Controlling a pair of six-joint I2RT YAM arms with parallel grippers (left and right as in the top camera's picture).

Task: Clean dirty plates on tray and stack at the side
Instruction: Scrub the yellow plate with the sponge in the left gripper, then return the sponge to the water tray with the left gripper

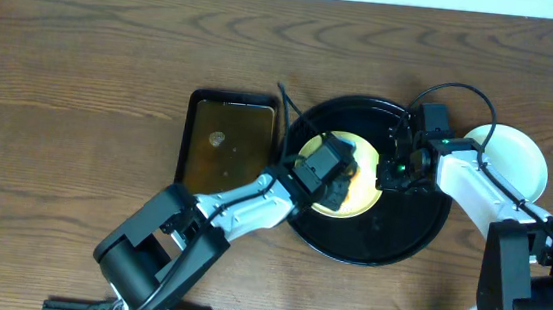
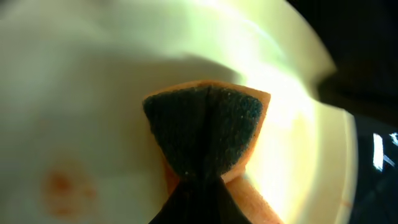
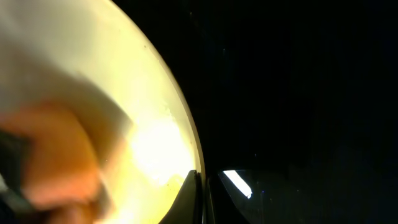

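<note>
A pale yellow dirty plate (image 1: pixel 361 195) lies on the round black tray (image 1: pixel 390 235). My left gripper (image 1: pixel 340 176) is over the plate, shut on an orange sponge (image 2: pixel 208 134) whose dark green scrub face is folded between the jaws (image 2: pixel 202 180) and pressed onto the plate (image 2: pixel 93 93). An orange-red sauce smear (image 2: pixel 62 186) shows on the plate's lower left. My right gripper (image 1: pixel 392 172) is shut on the plate's right rim (image 3: pixel 180 118), with one finger on each side of the edge (image 3: pixel 202 180). The sponge is a blurred orange shape (image 3: pixel 50 155) in the right wrist view.
A pale white plate (image 1: pixel 515 161) sits on the table to the right of the tray, by the right arm. A rectangular dark brown pan (image 1: pixel 228 141) lies just left of the tray. Black tray floor (image 3: pixel 298 93) fills the right half of the right wrist view.
</note>
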